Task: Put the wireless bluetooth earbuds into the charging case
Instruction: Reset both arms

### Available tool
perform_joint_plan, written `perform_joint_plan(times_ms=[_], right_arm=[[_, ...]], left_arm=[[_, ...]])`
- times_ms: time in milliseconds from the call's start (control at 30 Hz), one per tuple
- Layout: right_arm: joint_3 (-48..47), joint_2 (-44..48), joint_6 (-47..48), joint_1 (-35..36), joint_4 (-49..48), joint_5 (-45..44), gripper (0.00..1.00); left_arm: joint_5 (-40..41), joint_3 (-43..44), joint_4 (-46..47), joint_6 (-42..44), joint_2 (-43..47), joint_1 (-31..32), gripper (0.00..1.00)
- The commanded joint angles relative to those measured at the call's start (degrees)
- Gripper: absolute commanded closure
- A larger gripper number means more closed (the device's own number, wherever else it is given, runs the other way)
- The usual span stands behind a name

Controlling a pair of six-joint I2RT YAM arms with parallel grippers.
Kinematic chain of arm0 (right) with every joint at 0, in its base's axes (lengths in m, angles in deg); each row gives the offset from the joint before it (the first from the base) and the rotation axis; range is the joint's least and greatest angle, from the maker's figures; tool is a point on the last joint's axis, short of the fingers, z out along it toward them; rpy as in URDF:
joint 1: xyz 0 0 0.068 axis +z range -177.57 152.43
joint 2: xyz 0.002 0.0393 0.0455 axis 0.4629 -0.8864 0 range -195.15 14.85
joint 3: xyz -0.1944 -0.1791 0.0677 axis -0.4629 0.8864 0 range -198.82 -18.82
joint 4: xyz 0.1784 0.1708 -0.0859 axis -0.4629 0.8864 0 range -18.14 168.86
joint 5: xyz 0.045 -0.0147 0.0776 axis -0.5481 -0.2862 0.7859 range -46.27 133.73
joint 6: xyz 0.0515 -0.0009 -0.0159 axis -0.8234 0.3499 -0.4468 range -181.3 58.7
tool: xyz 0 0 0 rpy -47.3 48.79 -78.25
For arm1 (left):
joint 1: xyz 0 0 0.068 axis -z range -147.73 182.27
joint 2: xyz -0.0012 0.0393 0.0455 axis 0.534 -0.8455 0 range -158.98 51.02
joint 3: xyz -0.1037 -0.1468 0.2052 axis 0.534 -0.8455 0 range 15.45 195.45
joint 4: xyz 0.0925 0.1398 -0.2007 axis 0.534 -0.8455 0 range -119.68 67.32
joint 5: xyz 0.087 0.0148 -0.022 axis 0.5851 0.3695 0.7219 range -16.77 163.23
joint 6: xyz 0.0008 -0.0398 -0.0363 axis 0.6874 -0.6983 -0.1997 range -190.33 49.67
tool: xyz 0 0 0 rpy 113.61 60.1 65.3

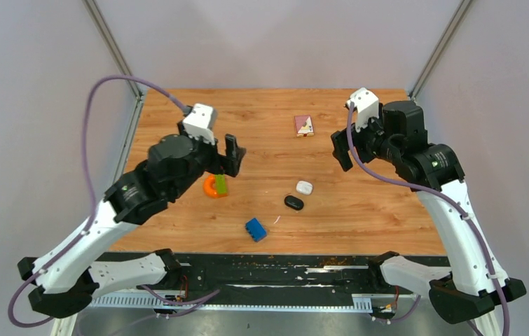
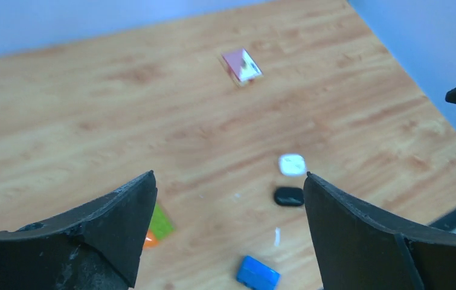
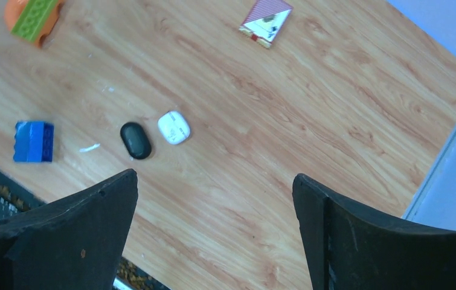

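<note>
Overhead, wooden table [image 1: 359, 203], pale grey walls [image 1: 282, 42], white case [image 1: 305, 187] beside black case [image 1: 293, 203], both jaws wide apart, empty.

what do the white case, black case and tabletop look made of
White case: likely smooth plastic, rounded uniform shell. Black case: probably plastic too, rounded, dull even sheen. Tabletop: wood or wood-look laminate, orange-brown grain streaks.

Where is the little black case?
Seen from above, the black case lies near the middle of the table, just nearside of the white case, the blue block to its left.
</note>
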Motion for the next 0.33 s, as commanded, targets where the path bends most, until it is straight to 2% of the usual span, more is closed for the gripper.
perform_joint_plan(times_ms=[0, 167, 300], right_arm=[[-0.8, -0.8, -10.1, -0.7, -7.7, -11.1, 0.00], [1.0, 1.9, -11.0, -1.0, -10.2, -14.1, 0.01], [5.2, 4.7, -11.4, -1.5, -10.2, -12.5, 0.00]], left_arm=[[10.3, 7.3, -11.7, 10.7, 1.5, -0.2, 0.00], [17.6, 6.8, -14.5, 12.6, 6.2, -0.2, 0.00], [17.9, 2.4, -13.1, 13.3, 11.7, -0.2, 0.00]])
